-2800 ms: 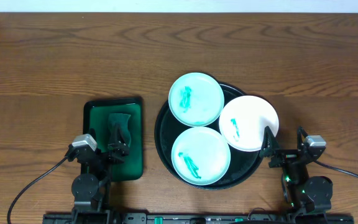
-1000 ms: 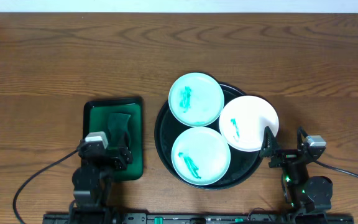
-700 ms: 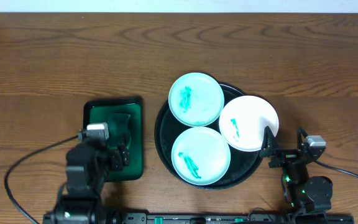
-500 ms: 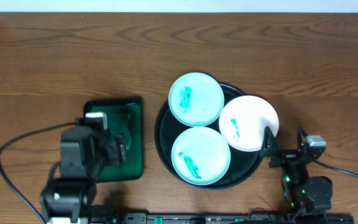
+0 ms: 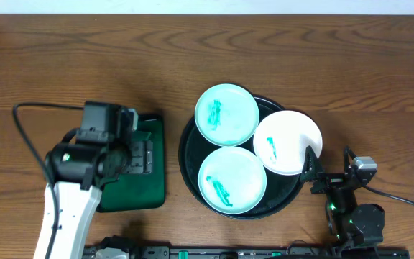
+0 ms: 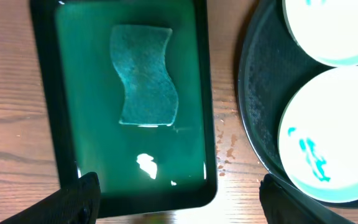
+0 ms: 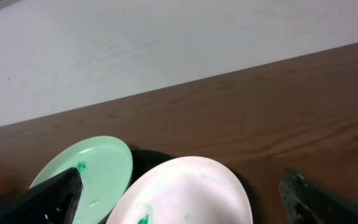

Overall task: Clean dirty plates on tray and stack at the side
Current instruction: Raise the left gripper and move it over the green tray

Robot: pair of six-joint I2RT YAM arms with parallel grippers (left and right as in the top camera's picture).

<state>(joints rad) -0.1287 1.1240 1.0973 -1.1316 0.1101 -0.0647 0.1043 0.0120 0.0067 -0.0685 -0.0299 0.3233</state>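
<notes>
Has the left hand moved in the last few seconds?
Yes. In the overhead view the left hand has turned at the wrist, while its fingers have stayed over about the same part of the rectangular green tray.

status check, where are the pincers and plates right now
Left pincer open, empty, above the green tray with sponge. Right pincer open, empty, beside the black tray. Three plates on it, all smeared green, none stacked. Nothing blocking.
</notes>
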